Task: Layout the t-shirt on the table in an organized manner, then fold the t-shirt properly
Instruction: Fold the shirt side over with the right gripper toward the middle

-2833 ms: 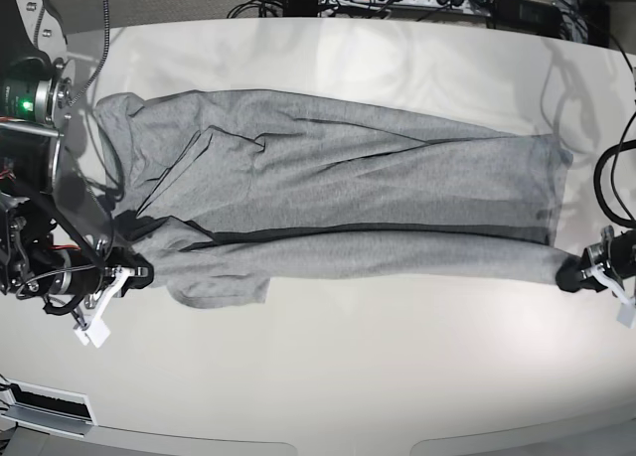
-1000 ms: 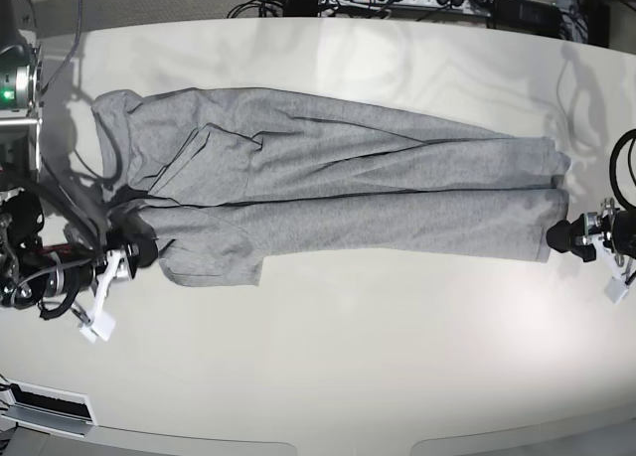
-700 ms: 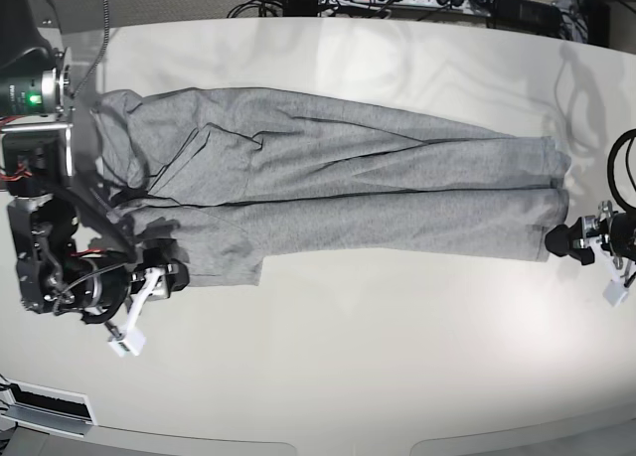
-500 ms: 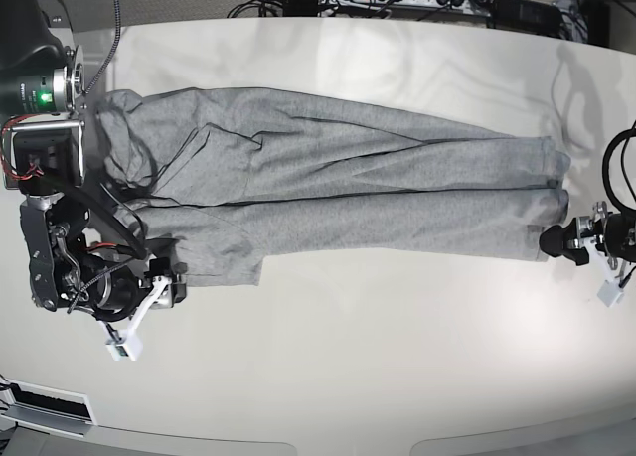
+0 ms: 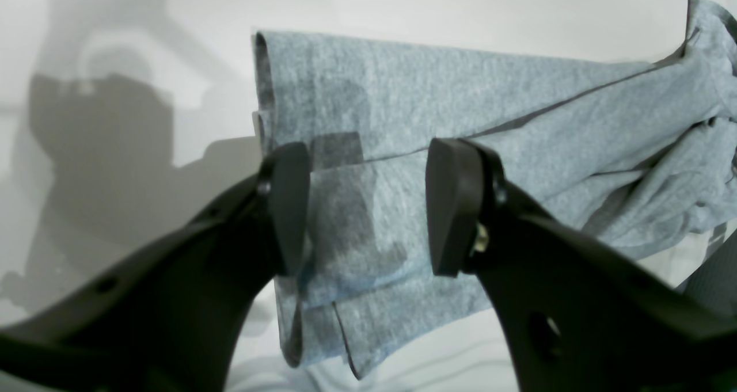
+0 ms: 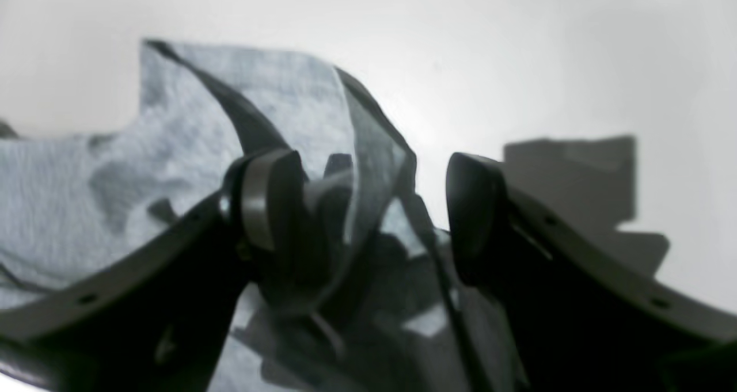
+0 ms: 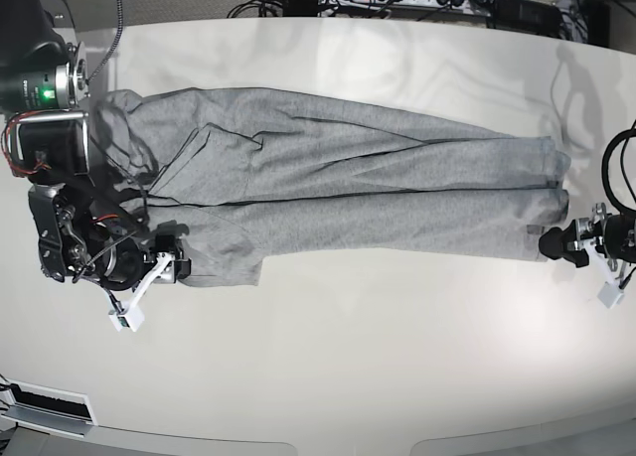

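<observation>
Grey, one t-shirt (image 7: 338, 183), two hands

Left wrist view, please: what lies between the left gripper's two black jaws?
Only the hem end of the folded heather-grey cotton t-shirt on the glossy off-white table; the open left gripper straddles it.

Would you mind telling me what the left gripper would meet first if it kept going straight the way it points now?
Most likely the t-shirt: the left gripper stands open with the shirt's folded hem end directly ahead between the jaws. How near it is, I cannot judge.
</observation>
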